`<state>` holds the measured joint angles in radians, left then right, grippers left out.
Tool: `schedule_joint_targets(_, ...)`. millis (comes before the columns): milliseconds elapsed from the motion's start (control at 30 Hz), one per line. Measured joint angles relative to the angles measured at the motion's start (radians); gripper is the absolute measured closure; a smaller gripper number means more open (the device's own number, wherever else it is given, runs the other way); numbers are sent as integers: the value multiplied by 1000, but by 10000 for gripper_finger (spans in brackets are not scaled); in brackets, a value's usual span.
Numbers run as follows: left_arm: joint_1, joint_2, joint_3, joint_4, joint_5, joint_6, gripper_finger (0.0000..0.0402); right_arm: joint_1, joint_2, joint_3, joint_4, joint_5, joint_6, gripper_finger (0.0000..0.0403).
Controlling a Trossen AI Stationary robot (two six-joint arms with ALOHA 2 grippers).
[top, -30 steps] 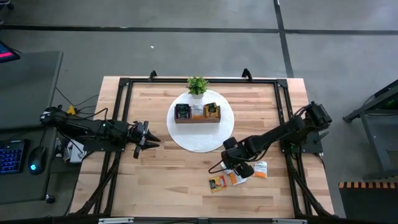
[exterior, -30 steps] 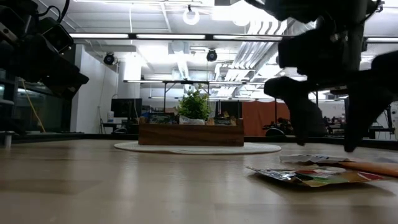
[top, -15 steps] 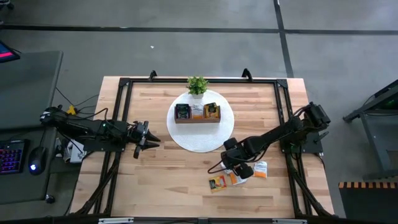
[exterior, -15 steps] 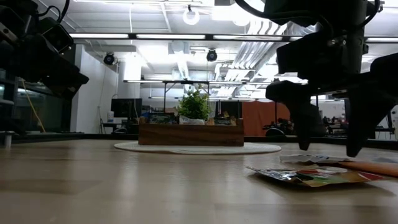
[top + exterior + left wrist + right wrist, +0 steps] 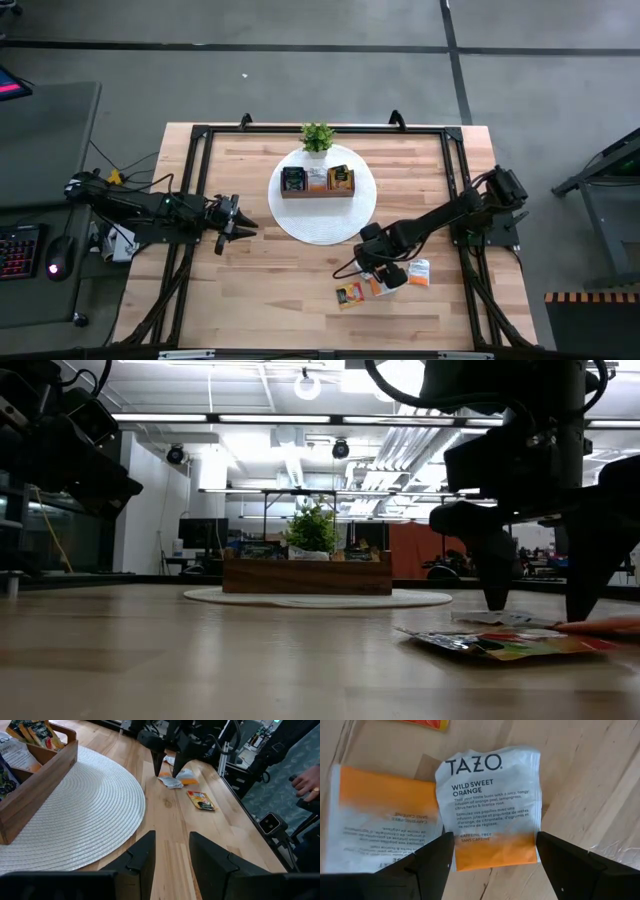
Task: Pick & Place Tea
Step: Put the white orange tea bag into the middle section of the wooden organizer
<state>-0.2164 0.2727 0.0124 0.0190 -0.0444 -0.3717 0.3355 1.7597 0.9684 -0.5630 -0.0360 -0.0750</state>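
Four tea sachets lie flat on the wooden table near its front right: a white-and-orange one (image 5: pixel 487 795), two more white-and-orange ones (image 5: pixel 380 820) beside it, and a colourful one (image 5: pixel 350 294) nearer the front edge. My right gripper (image 5: pixel 495 836) points down over the first sachet, open, one finger on either side of it, fingertips (image 5: pixel 497 605) just above the tabletop. My left gripper (image 5: pixel 172 855) hangs open and empty at the table's left (image 5: pixel 235 215). The wooden tray (image 5: pixel 317 194) holding more sachets sits on a round white mat (image 5: pixel 320 228).
A small potted plant (image 5: pixel 317 137) stands behind the tray on the mat's far edge. A black frame (image 5: pixel 200 135) runs around the tabletop. A person's hand (image 5: pixel 306 784) shows beyond the table's front edge. Bare wood lies between the mat and the left gripper.
My right gripper has sunk a little toward the sachets, staying open; its fingertips now stand closer to the tabletop. The sachets have not moved.
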Motion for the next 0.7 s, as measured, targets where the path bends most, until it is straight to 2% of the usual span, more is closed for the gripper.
schedule_joint_targets(367, 0, 0, 0, 0, 0, 0, 285, 0, 36, 2, 18, -8, -1, 131)
schedule_joint_targets(500, 0, 0, 0, 0, 0, 0, 285, -2, 37, 1, 24, -10, 4, 172)
schedule_joint_targets(700, 0, 0, 0, 0, 0, 0, 285, -3, 38, 0, 43, 0, 20, 266)
